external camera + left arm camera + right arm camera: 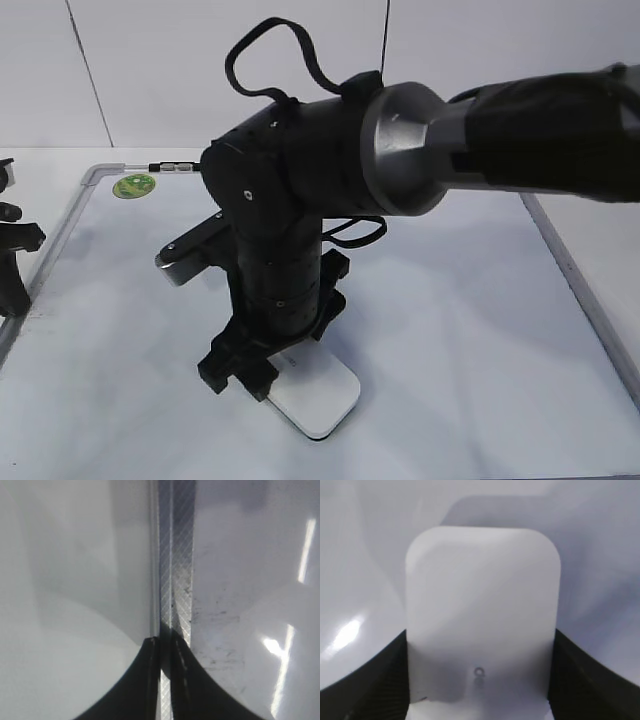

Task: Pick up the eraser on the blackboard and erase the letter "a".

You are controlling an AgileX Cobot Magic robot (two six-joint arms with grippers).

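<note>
Right gripper [480,680]: gripping the white eraser [482,610] between its jaws, one finger pressing each long side.
Eraser: lying flat on the whiteboard [470,330], projecting forward beyond the fingertips.
Left gripper [166,680]: jaws pinching together, holding nothing, hanging over the board's grey frame [175,580].

The eraser [318,392] is plain white on top with a thin dark edge underneath, and close up it carries small grey lettering. The whiteboard [470,330] is actually a glossy white with a faint bluish-grey cast, rimmed by a grey metal frame [575,275] that shows fine diagonal hatching in the left wrist view. A round green sticker [134,185] with pale markings sits by one corner. The right tool [270,365] is matte black, its arm black. The left tool [167,680] is black too.
</note>
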